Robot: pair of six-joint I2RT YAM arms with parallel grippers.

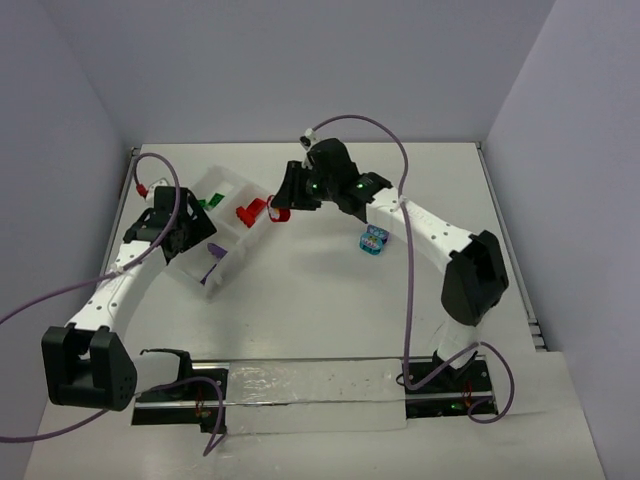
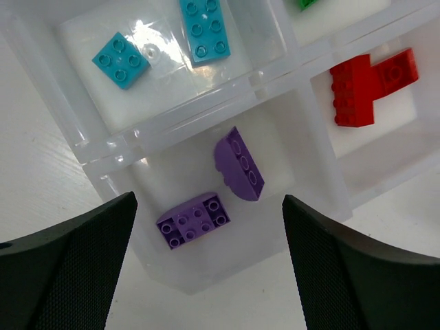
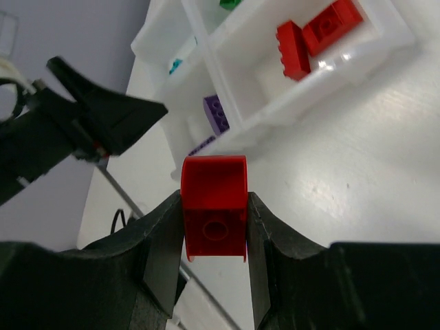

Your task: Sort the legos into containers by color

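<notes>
Counted in the left wrist view: two teal bricks in the upper-left compartment of the white tray, two purple bricks in the compartment just below, at lower centre, one red cluster in the right-hand compartment, one green brick cut off at the top edge. Clamped at the centre of the right wrist view, in the right gripper: one red arched brick, just beside the tray. Right of centre in the top view, well apart from the tray: one loose teal brick on the table. Spread wide over the purple compartment, gripping nothing: the left gripper. White matt table, closed in by pale lavender walls on three sides.
</notes>
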